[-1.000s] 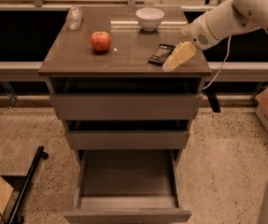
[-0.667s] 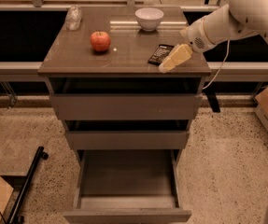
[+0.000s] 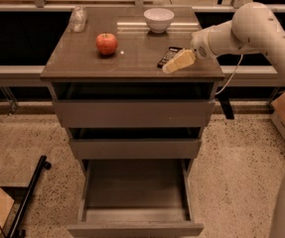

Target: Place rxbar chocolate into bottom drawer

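Pale lettering is seen on the black wrapper of the rxbar chocolate (image 3: pixel 167 56), lying flat at the right of the cabinet top (image 3: pixel 82 63), but it cannot be read. The arm (image 3: pixel 251 29) is reached in from the right and angled down, with the gripper (image 3: pixel 169 67) set just right of the bar, tip near the front edge; it is open. The bottom drawer (image 3: pixel 134 229) is pulled out below.

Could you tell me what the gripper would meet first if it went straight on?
Probably the cabinet top just by the rxbar; the gripper slants down at its right front, depth unclear.
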`<state>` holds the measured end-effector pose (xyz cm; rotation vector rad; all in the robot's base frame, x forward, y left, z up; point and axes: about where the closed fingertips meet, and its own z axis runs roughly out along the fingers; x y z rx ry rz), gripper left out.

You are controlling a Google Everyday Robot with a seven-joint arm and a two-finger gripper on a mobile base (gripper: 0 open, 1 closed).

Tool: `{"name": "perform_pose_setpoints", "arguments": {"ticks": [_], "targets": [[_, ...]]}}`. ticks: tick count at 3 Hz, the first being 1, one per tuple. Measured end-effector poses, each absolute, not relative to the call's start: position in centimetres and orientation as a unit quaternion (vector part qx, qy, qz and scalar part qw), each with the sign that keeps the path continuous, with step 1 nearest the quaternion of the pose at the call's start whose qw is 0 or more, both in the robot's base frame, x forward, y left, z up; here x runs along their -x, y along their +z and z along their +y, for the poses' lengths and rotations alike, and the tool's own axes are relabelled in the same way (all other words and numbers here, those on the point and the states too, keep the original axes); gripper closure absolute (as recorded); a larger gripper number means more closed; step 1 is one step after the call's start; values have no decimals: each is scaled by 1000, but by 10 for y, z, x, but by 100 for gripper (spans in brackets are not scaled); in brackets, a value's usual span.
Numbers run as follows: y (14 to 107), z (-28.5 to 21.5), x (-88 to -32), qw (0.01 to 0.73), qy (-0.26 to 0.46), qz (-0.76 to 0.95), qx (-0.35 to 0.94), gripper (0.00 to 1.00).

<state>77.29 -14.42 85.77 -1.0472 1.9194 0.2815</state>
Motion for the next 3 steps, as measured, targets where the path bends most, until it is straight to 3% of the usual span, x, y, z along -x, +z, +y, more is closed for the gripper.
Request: {"name": "perform_pose_setpoints", "arguments": {"ticks": [2,3], "targets": [[817,-154,-811,461,136,792,378,0],[812,-151,-815,461,146,791,375,19]]}}
